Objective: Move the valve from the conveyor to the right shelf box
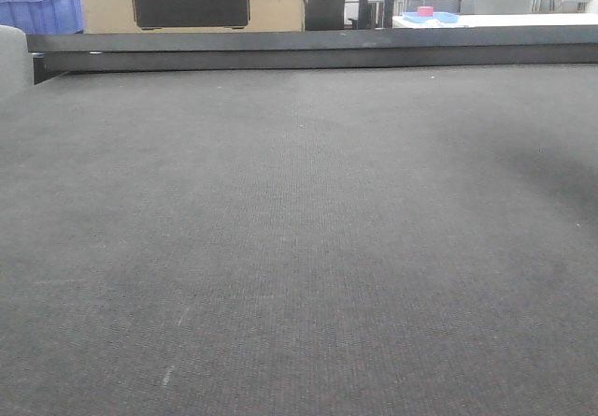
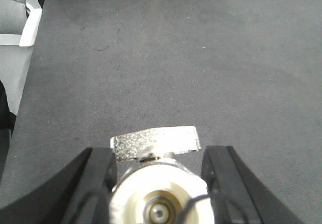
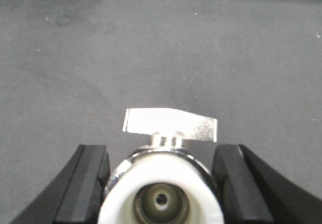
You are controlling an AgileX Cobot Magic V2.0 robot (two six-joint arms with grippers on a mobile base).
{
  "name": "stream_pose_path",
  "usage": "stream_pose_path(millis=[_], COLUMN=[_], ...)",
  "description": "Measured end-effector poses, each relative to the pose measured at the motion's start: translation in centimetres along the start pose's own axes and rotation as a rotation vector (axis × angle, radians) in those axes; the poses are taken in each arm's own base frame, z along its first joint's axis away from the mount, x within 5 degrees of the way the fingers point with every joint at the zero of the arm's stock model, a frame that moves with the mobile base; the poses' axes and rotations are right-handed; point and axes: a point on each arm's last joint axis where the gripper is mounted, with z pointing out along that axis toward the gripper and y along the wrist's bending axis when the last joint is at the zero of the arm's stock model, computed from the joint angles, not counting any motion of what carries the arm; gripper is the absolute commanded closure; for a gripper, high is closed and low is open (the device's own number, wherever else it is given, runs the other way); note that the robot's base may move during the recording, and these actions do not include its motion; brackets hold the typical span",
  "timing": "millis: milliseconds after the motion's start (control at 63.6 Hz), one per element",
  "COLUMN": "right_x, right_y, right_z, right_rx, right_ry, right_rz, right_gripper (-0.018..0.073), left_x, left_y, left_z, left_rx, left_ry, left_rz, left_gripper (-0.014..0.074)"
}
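The conveyor [image 1: 299, 248] is lying wide and open up to its black rail [image 1: 308, 50], while the left gripper [image 2: 160, 156] and right gripper [image 3: 161, 153] are pointing along it, apparently clamping the left valve [image 2: 161, 189] and right valve [image 3: 161, 178] respectively.

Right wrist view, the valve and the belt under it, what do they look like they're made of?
The valve looks like polished metal, probably chromed or nickel-plated: its body and flat handle shine bright. The white ring round its opening is matte, likely plastic or tape. The conveyor looks like dark grey woven fabric: matte, with a fine grainy texture.
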Motion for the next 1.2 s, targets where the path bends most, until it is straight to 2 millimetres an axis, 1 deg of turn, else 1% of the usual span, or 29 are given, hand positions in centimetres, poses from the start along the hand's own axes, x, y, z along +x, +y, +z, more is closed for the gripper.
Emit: stream_pose_path(millis=[1195], right_x=[-0.01], right_y=[0.04], right_z=[0.0], right_rx=[-0.001], right_ry=[-0.002], right_rz=[-0.001], right_gripper=[0.0714], left_x=[0.0], left_y=[0.03], left_z=[0.0], left_rx=[-0.003], left_ry=[0.0], left_rz=[0.001], left_gripper=[0.0708])
